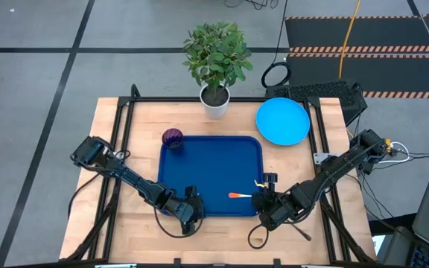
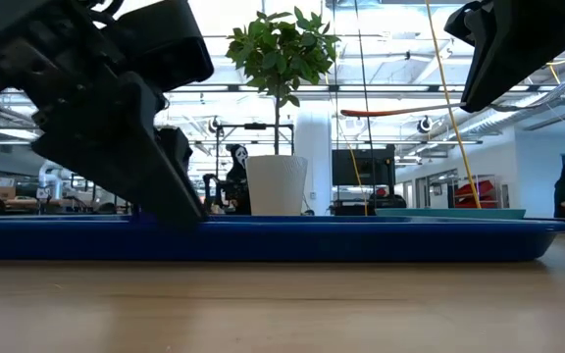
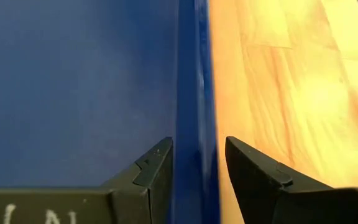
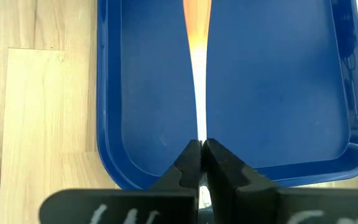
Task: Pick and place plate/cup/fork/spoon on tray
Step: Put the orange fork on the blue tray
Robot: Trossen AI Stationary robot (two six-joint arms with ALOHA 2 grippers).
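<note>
On the wooden table [image 1: 125,141] the tray [image 1: 207,160] holds one settled item, the cup, so one of the four pieces is placed. Next nearest to done is the fork [image 1: 237,196]: the right gripper [image 4: 201,148] has its fingers pinched tight on the metal end, and the orange handle reaches out above the tray floor near the front right corner. It appears to be carried above the tray rather than resting on it, though the overhead view is too coarse to be certain. At the tray's front edge the left gripper [image 3: 197,162] sits with its fingers parted, one on each side of the raised rim and gripping nothing; whether they touch the rim cannot be judged.

The cup stands on the tray, inside its far left corner. Left to do: the plate [image 1: 282,121] lies off the tray beyond its far right corner, near the potted plant [image 1: 216,63]. Another utensil, likely the spoon, lies on the table to the right of the tray's front right corner, partly under the right arm. By this reading, the task is partly done, with one item placed, one on its way and the others unplaced.
</note>
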